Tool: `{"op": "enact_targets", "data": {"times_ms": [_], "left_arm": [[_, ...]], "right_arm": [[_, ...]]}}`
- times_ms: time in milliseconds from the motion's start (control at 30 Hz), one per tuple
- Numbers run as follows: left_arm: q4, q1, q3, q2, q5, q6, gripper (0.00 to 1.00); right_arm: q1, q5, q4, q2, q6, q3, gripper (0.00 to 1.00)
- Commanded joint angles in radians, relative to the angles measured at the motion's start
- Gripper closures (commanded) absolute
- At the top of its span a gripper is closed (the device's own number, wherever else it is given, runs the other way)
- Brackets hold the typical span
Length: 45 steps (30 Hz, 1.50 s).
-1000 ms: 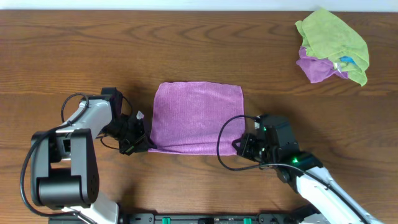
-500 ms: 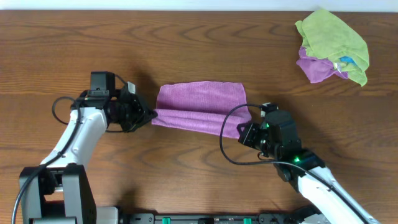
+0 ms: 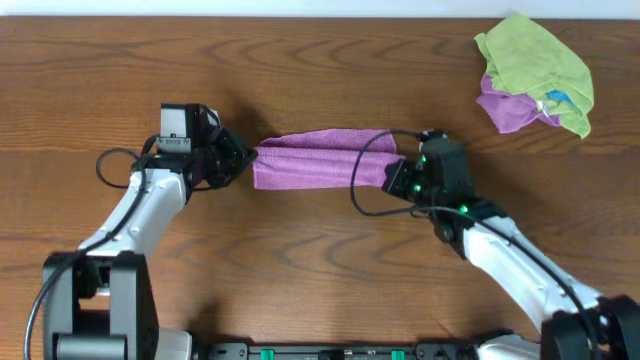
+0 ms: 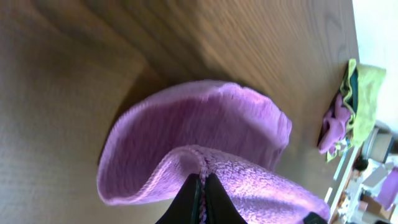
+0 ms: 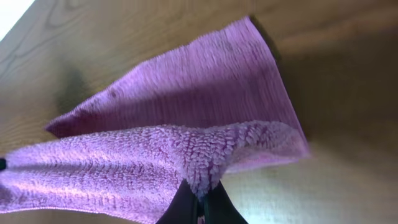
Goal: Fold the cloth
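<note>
The cloth hangs doubled between left pincer and right pincer, each clenched on a corner; light, limp and fleecy, it should drape freely and is best held by those corners

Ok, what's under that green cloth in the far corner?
A crumpled purple cloth pokes out beneath the green cloth along its near edge, with a small blue patch beside it. The rest underneath is covered.

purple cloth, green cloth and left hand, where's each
purple cloth (image 3: 320, 160) overhead, middle of folded top layer
green cloth (image 3: 530, 62) overhead, centre of crumpled top
left hand (image 4: 201, 196) left wrist, between fingertips pinching cloth edge
</note>
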Motion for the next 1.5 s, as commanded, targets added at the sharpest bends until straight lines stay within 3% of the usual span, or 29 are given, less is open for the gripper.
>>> {"op": "enact_targets", "data": {"times_ms": [0,467,1233,1300,1367,1433,1467], "left_arm": [[0.064,0.007,-0.002,0.042,-0.063,-0.050,0.94],[0.264,0.007,-0.002,0.172,-0.078,-0.102,0.94],[0.418,-0.031,-0.002,0.270,-0.126,-0.126,0.94],[0.418,-0.029,-0.002,0.270,-0.126,-0.123,0.94],[0.418,-0.023,-0.001,0.269,-0.123,-0.122,0.94],[0.418,-0.012,-0.001,0.267,-0.101,-0.119,0.94],[0.418,-0.005,0.000,0.266,-0.087,-0.114,0.94]], "right_arm": [[-0.026,0.055,0.007,0.060,-0.062,0.048,0.98],[-0.032,0.074,0.101,0.254,-0.120,0.146,0.98],[-0.051,0.100,0.238,0.380,-0.142,0.146,0.98],[-0.051,0.100,0.261,0.392,-0.142,0.146,0.87],[-0.050,0.100,0.280,0.393,-0.142,0.146,0.51],[-0.050,0.099,0.297,0.391,-0.142,0.146,0.24],[-0.050,0.095,0.298,0.389,-0.142,0.146,0.01]]}}
